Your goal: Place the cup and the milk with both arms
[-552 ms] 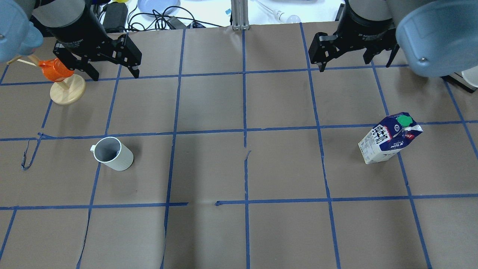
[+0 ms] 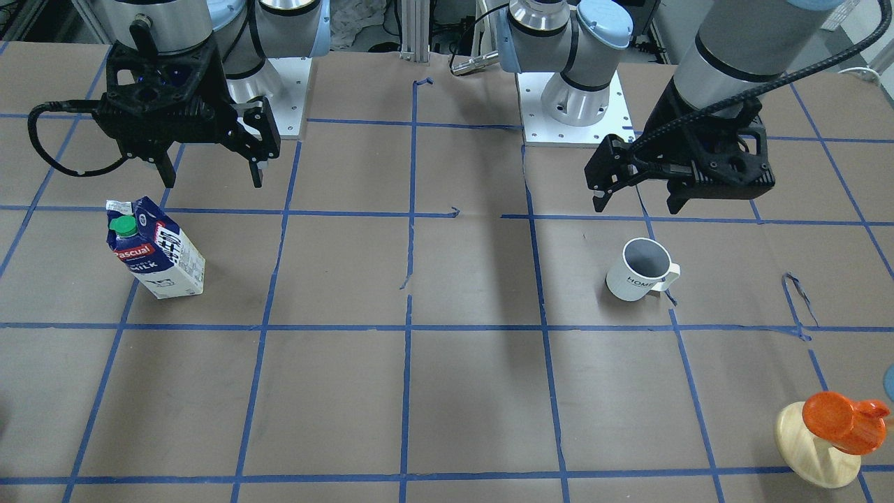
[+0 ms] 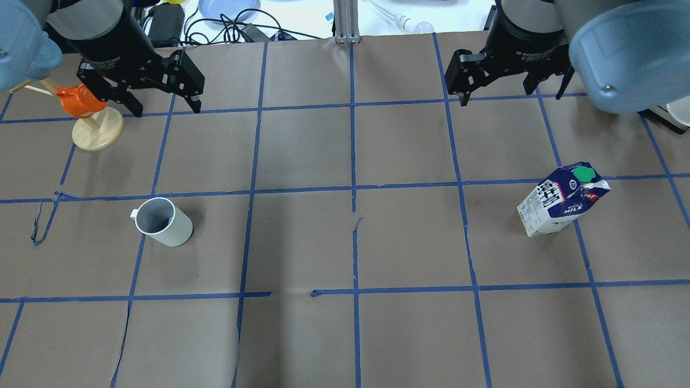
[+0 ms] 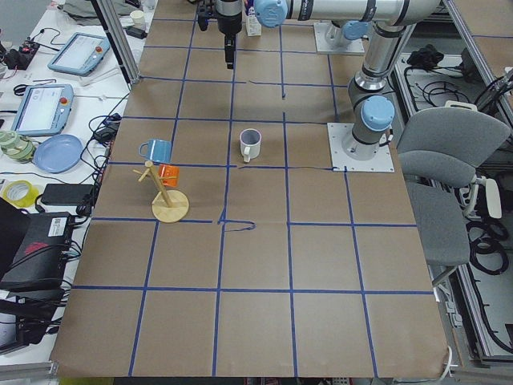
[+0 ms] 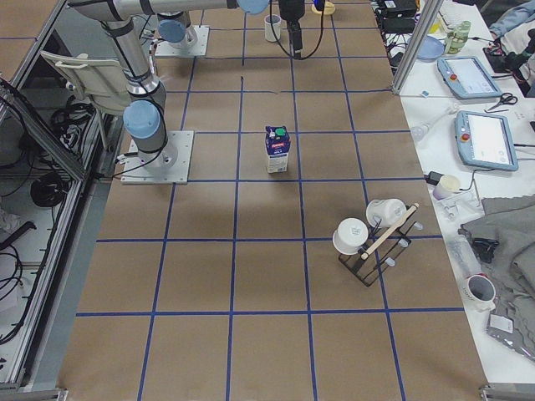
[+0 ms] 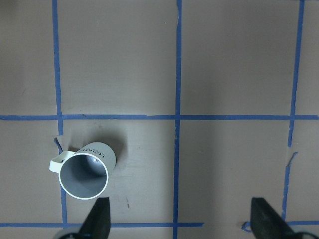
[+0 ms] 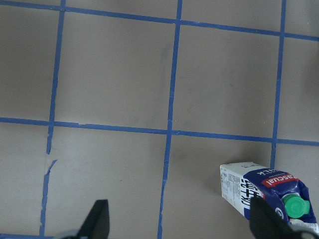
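The white cup [image 3: 161,221] stands upright on the brown table, dark grey inside, handle to its left; it also shows in the front view [image 2: 639,269] and the left wrist view [image 6: 84,172]. My left gripper [image 3: 166,108] is open and empty, high above the table and beyond the cup; it also shows in the front view [image 2: 635,207]. The blue and white milk carton [image 3: 563,200] with a green cap stands upright on the right; it also shows in the front view [image 2: 157,251] and the right wrist view [image 7: 264,191]. My right gripper [image 3: 512,94] is open and empty, high and beyond the milk.
An orange cup on a round wooden stand [image 3: 89,116] sits close to my left gripper. A blue mug [image 4: 156,150] hangs on the same stand. A mug rack [image 5: 376,234] stands beyond the milk. Blue tape lines grid the table. Cables and a plate lie past the far edge.
My right gripper has stayed in place. The left gripper, the cup and the milk have not moved.
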